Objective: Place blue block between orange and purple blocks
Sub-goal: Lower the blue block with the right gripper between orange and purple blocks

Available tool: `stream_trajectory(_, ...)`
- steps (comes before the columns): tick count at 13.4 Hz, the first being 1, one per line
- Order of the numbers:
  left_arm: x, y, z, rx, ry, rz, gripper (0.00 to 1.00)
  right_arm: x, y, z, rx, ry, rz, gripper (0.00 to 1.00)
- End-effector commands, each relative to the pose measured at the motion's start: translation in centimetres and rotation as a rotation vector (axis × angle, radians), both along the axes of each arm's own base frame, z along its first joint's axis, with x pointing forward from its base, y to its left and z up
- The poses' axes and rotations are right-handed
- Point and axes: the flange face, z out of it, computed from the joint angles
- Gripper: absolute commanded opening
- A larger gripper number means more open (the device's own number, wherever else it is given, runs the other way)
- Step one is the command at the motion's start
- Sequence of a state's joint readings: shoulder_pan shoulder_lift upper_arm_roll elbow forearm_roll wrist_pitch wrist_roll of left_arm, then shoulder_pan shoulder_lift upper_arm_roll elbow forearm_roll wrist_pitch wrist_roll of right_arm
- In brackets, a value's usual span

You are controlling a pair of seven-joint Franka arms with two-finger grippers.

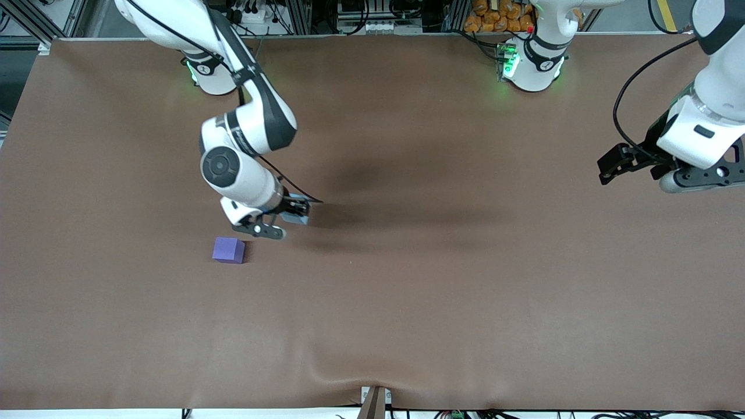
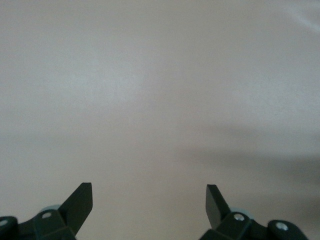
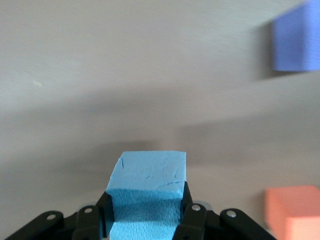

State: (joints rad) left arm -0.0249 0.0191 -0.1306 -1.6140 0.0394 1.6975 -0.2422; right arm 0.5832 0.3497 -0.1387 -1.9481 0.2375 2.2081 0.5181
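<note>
In the front view, the right gripper is low over the table, at about 1 o'clock from the purple block, and the left gripper waits up over the left arm's end of the table. In the left wrist view, the left jaws are wide apart, with nothing but bare table under them. In the right wrist view, the right jaws are clamped on the blue block, and the orange block and purple block both show, so I think the grab is done and the drop between them is left.
</note>
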Motion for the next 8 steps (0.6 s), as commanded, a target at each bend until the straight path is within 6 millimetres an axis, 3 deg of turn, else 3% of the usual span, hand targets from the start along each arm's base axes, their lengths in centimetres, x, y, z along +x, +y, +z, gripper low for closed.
stream_trajectory(1,-1.6,0.4,0.8,-0.010,0.014,-0.022,1.00,-1.6,-6.1,-0.5,-0.016,0.022,0.035,0.22)
stream_trajectory(3,-1.7,0.8,1.1,-0.006,0.010,-0.070,1.00,-0.4,-11.0,-1.6,0.000,0.039,0.107,0.22)
stream_trajectory(6,-1.5,2.6,1.4,-0.028,0.010,-0.101,1.00,-0.1,-15.8,-3.4,0.016,0.075,0.150,0.22)
stream_trajectory(8,-1.4,2.5,2.1,-0.038,-0.005,-0.090,1.00,0.0,-16.2,-5.6,0.009,0.091,0.157,0.22)
